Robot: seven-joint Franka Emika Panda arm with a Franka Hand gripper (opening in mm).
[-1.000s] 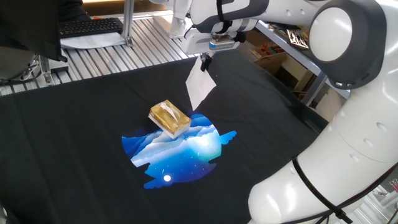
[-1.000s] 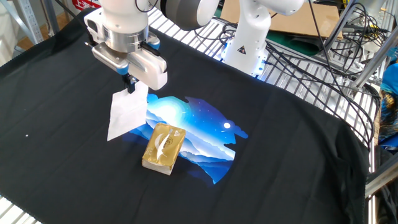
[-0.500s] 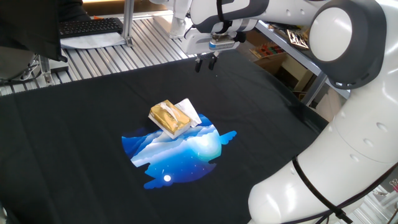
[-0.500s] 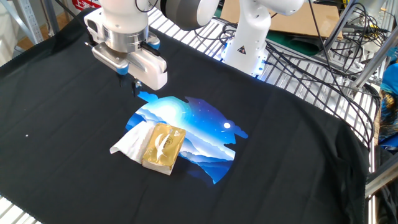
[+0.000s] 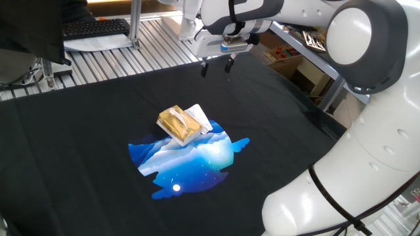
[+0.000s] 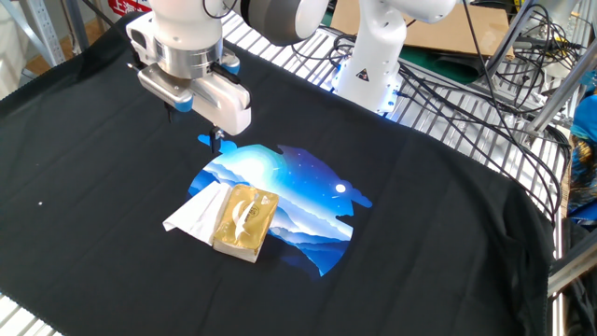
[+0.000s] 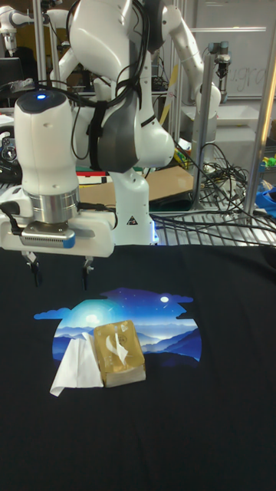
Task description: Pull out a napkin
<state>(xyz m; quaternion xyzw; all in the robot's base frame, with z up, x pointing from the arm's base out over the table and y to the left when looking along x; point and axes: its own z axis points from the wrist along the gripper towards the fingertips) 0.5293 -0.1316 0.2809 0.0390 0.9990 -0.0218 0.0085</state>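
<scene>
White napkin (image 7: 73, 366) lies crumpled against the golden pack (image 7: 118, 352), touching its side. Gripper (image 7: 58, 273) hangs above, fingers spread, empty. Risk: a descending finger could snag the limp sheet.

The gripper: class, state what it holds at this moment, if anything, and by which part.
Nothing. The gripper hangs open and empty above the cloth, and the napkin lies loose beside the golden pack.

You get two raised fixed cameras looking down across the black cloth (image 5: 79, 131) from opposite sides. The tall view faces the robot base (image 7: 130, 207) from the cloth's front edge, low and close. All three share the blue print (image 6: 289, 187).
</scene>
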